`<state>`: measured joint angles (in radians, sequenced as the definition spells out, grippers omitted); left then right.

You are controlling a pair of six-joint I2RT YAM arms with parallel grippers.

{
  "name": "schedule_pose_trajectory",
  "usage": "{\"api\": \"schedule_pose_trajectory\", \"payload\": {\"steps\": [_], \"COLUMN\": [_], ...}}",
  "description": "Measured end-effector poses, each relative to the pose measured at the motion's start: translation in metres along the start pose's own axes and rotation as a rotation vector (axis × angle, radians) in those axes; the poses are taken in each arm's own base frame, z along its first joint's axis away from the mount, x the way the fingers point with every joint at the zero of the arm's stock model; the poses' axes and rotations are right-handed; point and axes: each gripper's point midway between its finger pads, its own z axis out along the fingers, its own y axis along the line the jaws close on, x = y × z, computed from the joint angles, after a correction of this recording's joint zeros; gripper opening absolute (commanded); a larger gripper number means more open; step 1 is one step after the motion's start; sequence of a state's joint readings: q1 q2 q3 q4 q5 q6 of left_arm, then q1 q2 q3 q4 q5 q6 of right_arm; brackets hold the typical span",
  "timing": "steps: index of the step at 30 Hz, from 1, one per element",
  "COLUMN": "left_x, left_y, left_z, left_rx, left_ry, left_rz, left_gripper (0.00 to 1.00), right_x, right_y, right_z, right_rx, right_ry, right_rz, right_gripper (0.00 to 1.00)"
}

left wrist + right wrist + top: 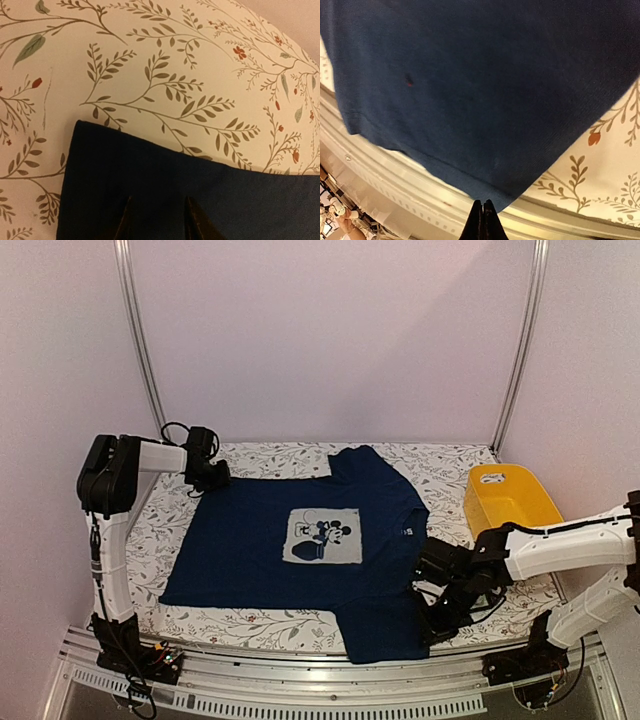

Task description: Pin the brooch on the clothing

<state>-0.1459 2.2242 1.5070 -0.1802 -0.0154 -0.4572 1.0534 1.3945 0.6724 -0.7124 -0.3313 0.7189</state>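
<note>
Desk [250,625] under a floral cloth, and spread chest-up over most of it, the navy shirt [250,560], pale print [322,536] roughly dead centre. Yellow bin [490,502] near the collar end. No brooch visible in any view, whereabouts unknown.

Looks like the smoothing step before any pinning, so treat it as a two-corner stretch. Left hand [160,222] at the far left hem corner, fingers partway spread over the cloth, no telling about an actual pinch. Right hand [482,220] pressed together right at the near sleeve cuff [495,197], maybe on a bit of fabric, can't be sure.

Get a real bite on both corners first. Then pull diagonally apart, low and slow, just enough to kill the slack. Mind that sleeve cuff, out over the front rail [380,160], easy to drag off the desk. Stop at a flat print, probably the handiest pinning spot.
</note>
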Motion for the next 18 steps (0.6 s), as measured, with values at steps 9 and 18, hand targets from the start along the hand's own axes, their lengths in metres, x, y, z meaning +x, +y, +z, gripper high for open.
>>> {"api": "schedule_pose_trajectory", "payload": {"steps": [9,18], "left_x": [-0.002,-0.053], "left_y": [-0.004,-0.104], "left_z": [-0.013,-0.193], "left_rx": [0.007,0.187], "left_ry": [-0.014,-0.346], "left_rz": [0.042,0.191], "left_gripper": [0.59,1.00], "right_x": [-0.083,-0.135], "right_y": [0.029,-0.103], "right_z": [-0.101,-0.129], "right_rx": [0.024,0.595], "right_ry": [-0.318,-0.381], "right_rz": [0.009,0.192], "right_gripper": [0.24,0.36]}}
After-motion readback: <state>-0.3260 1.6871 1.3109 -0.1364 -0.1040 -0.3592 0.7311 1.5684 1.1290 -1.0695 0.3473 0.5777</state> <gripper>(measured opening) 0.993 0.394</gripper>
